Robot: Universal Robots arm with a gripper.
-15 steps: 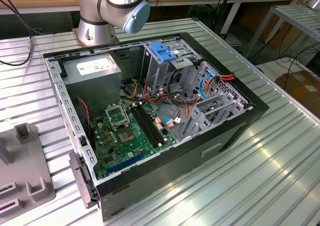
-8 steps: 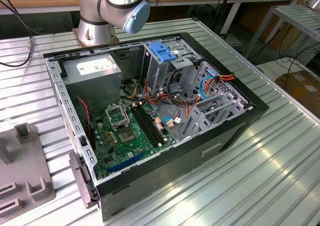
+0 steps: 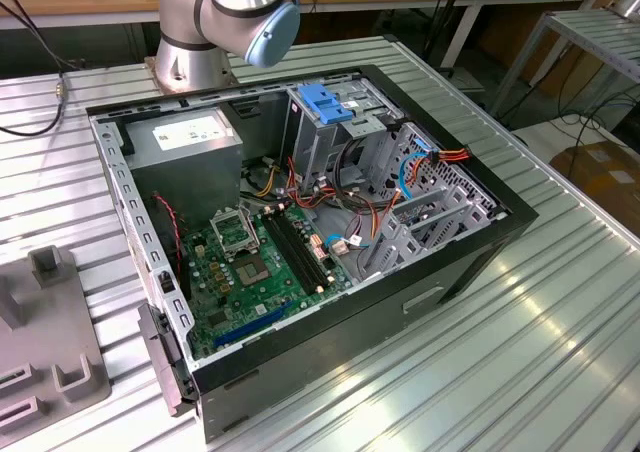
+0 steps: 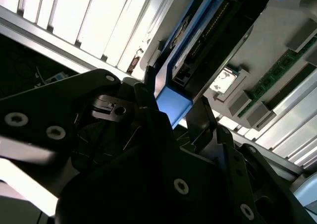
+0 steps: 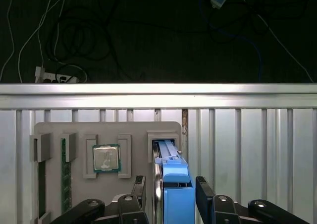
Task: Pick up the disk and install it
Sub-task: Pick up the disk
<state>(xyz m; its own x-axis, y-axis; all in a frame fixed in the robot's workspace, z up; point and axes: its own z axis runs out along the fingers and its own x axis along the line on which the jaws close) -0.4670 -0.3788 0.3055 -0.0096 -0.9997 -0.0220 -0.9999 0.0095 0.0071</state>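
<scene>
Straddling the disk, with the pick-up barely begun and the install wholly left to do.
Stood on edge in the end slot of the grey holder tray, just beside the processor chip, near the railed edge of the slatted table; seated, not yet lifted. Flanked in both wrist views by the gripper, with the fingers apart and, by the look, not clamped. Saw the computer case open in the exterior view, with the drive cage inside.

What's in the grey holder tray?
A processor chip and a memory stick lie in their recesses; the disk stands on edge at one slot, its lower end out of sight.
</scene>
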